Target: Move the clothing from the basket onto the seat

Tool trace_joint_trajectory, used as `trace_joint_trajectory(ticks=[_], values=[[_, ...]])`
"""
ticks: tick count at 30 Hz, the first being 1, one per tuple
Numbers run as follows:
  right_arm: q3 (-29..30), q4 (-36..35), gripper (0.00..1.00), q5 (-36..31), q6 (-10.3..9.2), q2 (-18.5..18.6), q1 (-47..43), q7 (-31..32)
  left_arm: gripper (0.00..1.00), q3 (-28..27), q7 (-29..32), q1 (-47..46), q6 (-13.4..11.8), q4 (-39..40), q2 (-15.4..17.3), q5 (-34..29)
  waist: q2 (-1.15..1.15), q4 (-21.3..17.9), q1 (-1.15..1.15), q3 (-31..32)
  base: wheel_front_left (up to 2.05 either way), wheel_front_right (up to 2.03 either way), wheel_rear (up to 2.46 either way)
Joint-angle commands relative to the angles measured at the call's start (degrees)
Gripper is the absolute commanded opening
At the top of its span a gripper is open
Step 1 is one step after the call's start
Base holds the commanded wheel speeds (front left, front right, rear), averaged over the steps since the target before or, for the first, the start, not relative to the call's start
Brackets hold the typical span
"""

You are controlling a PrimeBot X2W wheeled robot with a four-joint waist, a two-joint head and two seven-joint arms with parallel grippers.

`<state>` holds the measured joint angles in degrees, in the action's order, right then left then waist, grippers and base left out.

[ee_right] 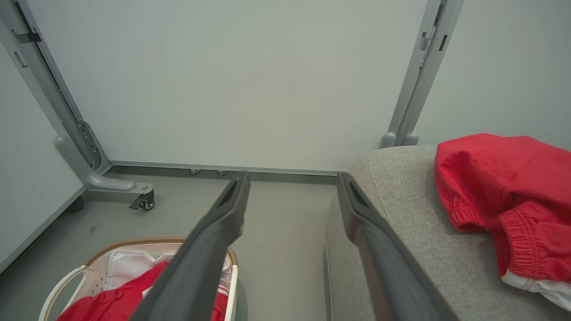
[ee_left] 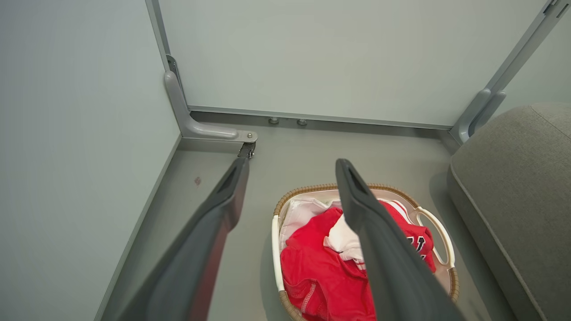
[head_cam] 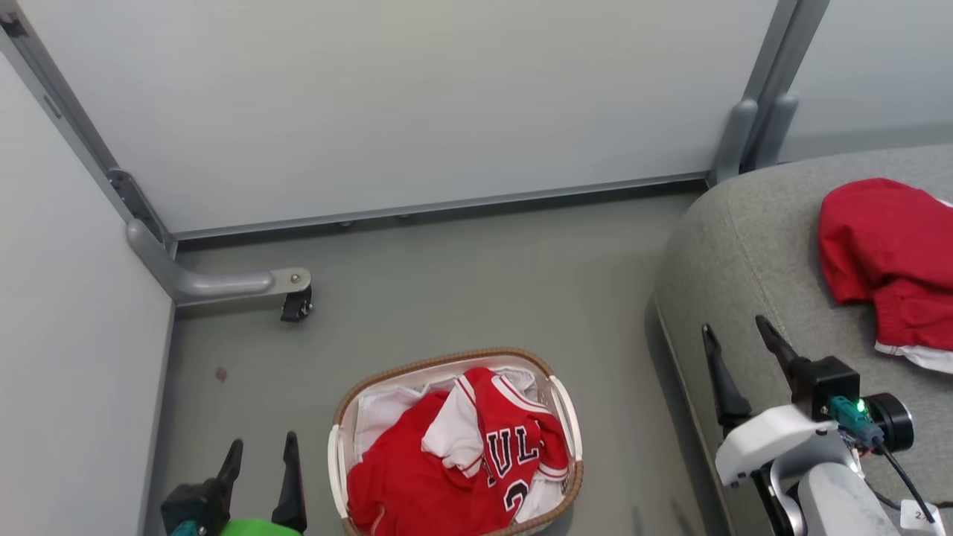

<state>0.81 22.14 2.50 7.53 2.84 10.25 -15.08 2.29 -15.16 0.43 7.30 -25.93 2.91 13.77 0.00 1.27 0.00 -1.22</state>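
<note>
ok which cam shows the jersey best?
Head view: the jersey lies on top in the basket, lettering readable. Left wrist: a finger covers most of it. Right wrist: a red scrap low in frame, garment unclear.

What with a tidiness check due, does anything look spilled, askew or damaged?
Nothing serious. The basket stands upright with its clothing inside; none has spilled onto the floor. One red garment lies crumpled on the seat. A small reddish spot marks the floor near the left wall.

The left gripper (head_cam: pixel 263 441) and right gripper (head_cam: pixel 733 325) have long dark tapered fingers (head_cam: pixel 726 394); the right's white wrist (head_cam: pixel 767 439) carries a teal plug (head_cam: pixel 849 417) and a black cable (head_cam: pixel 904 473).
</note>
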Motion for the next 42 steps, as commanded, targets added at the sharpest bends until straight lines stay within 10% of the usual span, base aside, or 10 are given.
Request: trace_joint_trajectory(ticks=[1, 42], values=[[0.0, -0.8, 1.0, 0.4, -0.08, 0.2, 1.5, -0.1, 1.0, 0.8, 0.0, -2.0, 0.2, 0.2, 0.1, 0.5, 0.0, -0.5, 0.0, -2.3, 0.0, 0.0, 0.0], [-7.3, -21.3, 1.0, 10.0, -0.08, 0.1, 23.5, -0.1, 1.0, 32.3, 0.0, -43.3, 0.3, -21.6, 5.1, 21.6, 0.0, -14.2, 0.0, -45.1, 0.0, 0.0, 0.0]])
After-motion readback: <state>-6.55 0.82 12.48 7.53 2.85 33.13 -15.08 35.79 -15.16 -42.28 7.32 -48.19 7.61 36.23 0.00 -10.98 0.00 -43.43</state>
